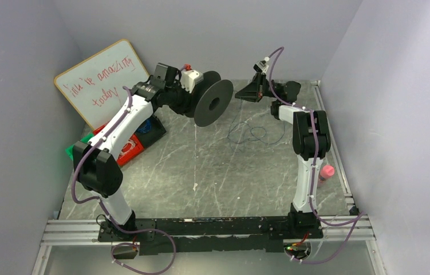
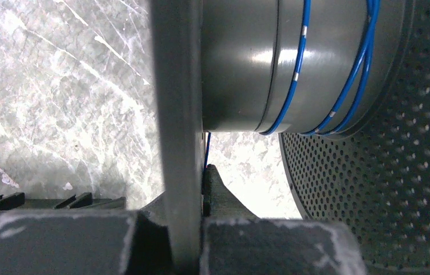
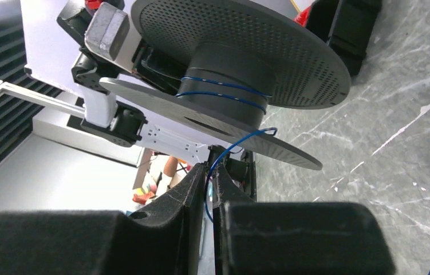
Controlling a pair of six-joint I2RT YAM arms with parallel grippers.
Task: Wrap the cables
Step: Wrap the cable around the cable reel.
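A whiteboard with a pale wooden frame (image 1: 101, 83), at the upper left of the top view, carries red handwriting, roughly "you're amazing today"; the first word is blurred. Whatever shows white at the red bin (image 1: 129, 150) below it is too small to make out.

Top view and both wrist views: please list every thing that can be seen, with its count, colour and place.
spool: one, black, perforated flanges, held above the back of the table, a few cable turns on its core
cable: one, thin blue, loose loops on the table right of centre
whiteboard: one, white with red writing, leaning at the back left
bins: red, green and black, below the whiteboard; count unclear
small object: one, pink, at the table's right edge
line in the table top: one, whitish, table centre
table: one, grey marbled
left hand: one, black, shut on a spool flange
right hand: one, black, cable passing between its fingers; grip unclear
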